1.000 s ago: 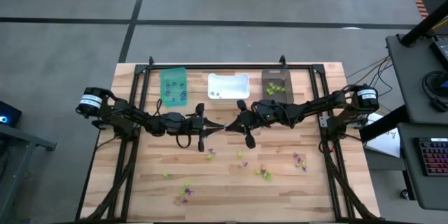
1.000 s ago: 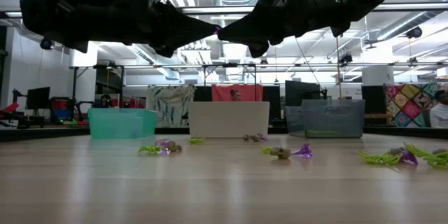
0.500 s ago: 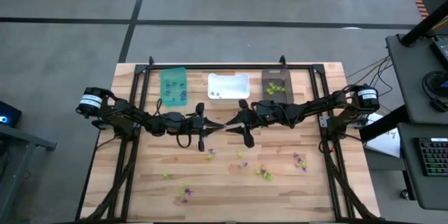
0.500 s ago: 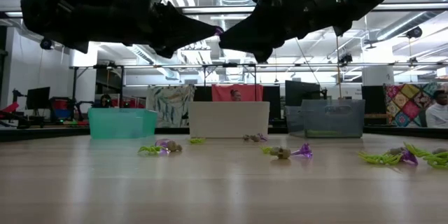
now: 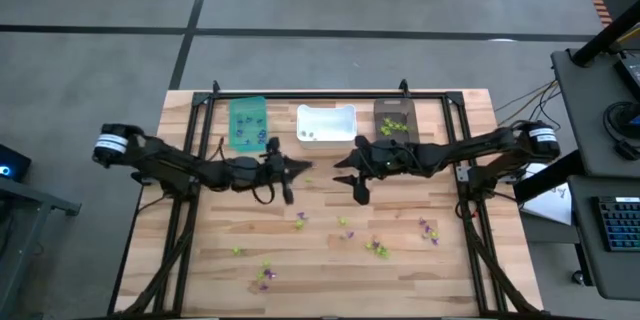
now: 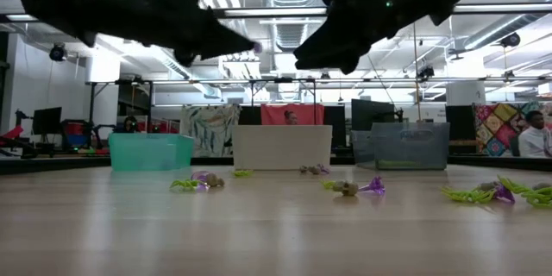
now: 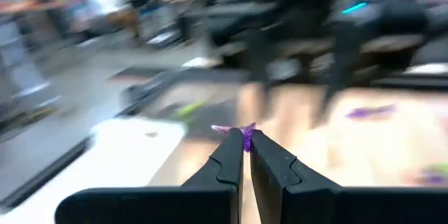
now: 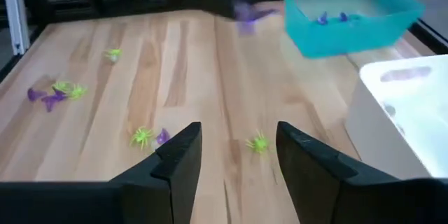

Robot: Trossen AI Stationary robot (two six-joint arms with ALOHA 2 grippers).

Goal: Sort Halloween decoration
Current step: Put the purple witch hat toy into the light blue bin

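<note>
The left gripper (image 7: 245,142) is up in the air just in front of the white bin (image 5: 326,123), pinching a tiny purple trinket (image 7: 242,131). The right gripper (image 8: 231,155) hangs near the same bin with its fingers partly open and nothing in them.

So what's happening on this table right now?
Two arms are sorting tiny Halloween trinkets into bins. The left end effector is shut on a purple trinket, held in the air near the teal bin. The right end effector hangs open and empty above the table. More trinkets lie scattered on the wood, unsorted.
</note>
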